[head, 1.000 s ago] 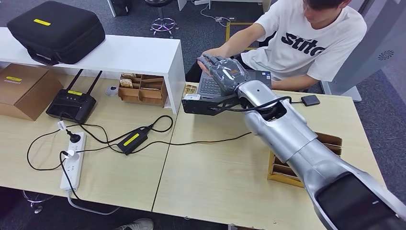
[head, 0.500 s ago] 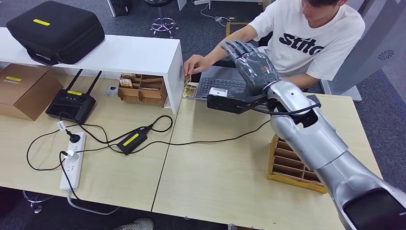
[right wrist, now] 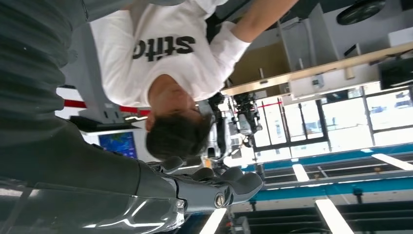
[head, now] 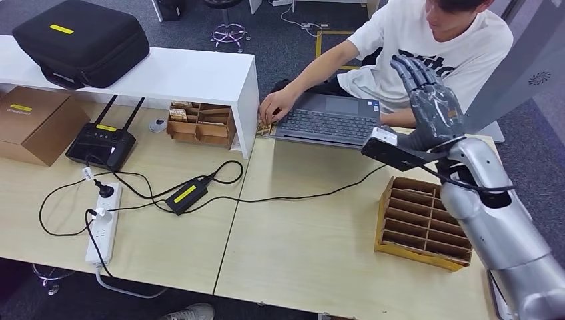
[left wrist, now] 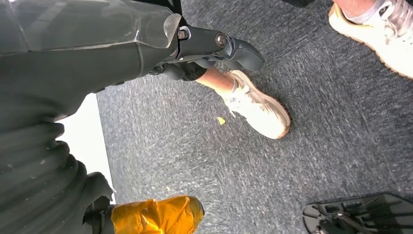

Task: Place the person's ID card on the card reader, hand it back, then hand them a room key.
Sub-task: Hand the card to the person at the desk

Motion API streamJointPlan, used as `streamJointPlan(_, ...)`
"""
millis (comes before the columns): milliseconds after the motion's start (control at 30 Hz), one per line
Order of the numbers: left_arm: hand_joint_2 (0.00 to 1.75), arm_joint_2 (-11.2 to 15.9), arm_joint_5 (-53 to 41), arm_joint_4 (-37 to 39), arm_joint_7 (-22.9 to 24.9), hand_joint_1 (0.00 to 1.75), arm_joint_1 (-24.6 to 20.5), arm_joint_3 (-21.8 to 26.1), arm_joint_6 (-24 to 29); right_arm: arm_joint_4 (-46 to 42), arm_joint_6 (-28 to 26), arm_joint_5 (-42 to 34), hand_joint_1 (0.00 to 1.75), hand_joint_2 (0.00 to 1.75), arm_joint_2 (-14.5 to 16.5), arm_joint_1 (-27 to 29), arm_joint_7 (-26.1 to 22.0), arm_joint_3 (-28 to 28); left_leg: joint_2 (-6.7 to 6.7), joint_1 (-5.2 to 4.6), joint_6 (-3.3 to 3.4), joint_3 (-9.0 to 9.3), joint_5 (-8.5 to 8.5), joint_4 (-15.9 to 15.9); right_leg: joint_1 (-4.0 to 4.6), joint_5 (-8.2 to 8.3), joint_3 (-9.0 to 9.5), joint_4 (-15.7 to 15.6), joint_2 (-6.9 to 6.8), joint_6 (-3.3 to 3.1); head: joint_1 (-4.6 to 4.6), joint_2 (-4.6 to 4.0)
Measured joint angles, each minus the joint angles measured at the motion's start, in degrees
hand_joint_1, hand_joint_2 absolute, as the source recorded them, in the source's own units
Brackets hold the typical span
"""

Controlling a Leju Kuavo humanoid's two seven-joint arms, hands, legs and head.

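Head view: the robot's right hand (head: pixel 430 100) is raised above the far right part of the desk, fingers straight and spread, palm toward the person (head: pixel 426 47) in the white T-shirt; it holds nothing. The left hand (left wrist: pixel 214 46) hangs beside the body over grey carpet, its dark fingers extended and apart, with nothing in them.

The task's thing, an ID card (head: pixel 264 127), is judged to be the small pale item under the person's hand (head: pixel 276 105), at the left edge of the open laptop (head: pixel 326 120) and just beside the end of the white shelf (head: pixel 166 77); it is too small and too covered to identify with certainty. It lies flat on the desk (head: pixel 300 233), well apart from the right hand, with the laptop between them.

Handling, as a judgement: a card of this kind is light, thin, stiff and smooth. Lying flat it offers little edge to take, so it is best received from the person's fingers or slid to a desk edge, then pinched across its faces between thumb and finger near one short end. Grip force may be modest; slipping is the chief risk, not breakage.

The slotted cardboard organiser (head: pixel 420 220) lies below the right forearm; whether it contains room keys cannot be told.
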Motion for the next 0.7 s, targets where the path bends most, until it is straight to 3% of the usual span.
streamJointPlan(167, 1.75, -0.1, 0.5, 0.0, 0.0, 0.00, 0.1, 1.8, 0.7, -6.8, -5.2, -1.2, 0.00, 1.75, -2.6, 16.1, -4.5, -10.6, -0.06, 0.01, 0.11, -0.02, -0.13, 0.0, 0.01, -0.11, 0.04, 0.0, -0.08, 0.13, -0.01, 0.00)
streamJointPlan(400, 1.75, -0.5, 1.0, 0.0, 0.0, 0.00, 0.4, 4.3, 1.5, -15.9, -9.2, -0.7, 0.00, 1.75, -1.5, 36.7, -8.4, -23.0, -0.17, 0.04, 0.06, 0.00, -0.29, 0.0, 0.03, -0.37, 0.11, 0.0, -0.22, 0.15, -0.02, 0.00)
streamJointPlan(533, 1.75, -0.7, 0.7, 0.0, 0.0, 0.00, 0.5, 5.4, 1.8, -17.7, -9.4, -0.7, 0.00, 1.75, -0.3, 42.7, -8.7, -28.0, -0.08, 0.02, 0.07, 0.03, -0.30, 0.0, 0.02, -0.38, 0.09, 0.0, -0.13, 0.15, -0.02, 0.00)
streamJointPlan(700, 1.75, -0.8, 0.2, 0.0, 0.0, 0.00, 0.5, 6.0, 2.1, -18.2, -9.3, 0.5, 0.00, 1.75, 0.7, 45.3, -9.3, -31.4, -0.02, 0.01, 0.07, 0.07, -0.30, 0.0, 0.01, -0.33, 0.10, 0.0, -0.08, 0.12, -0.02, 0.00)
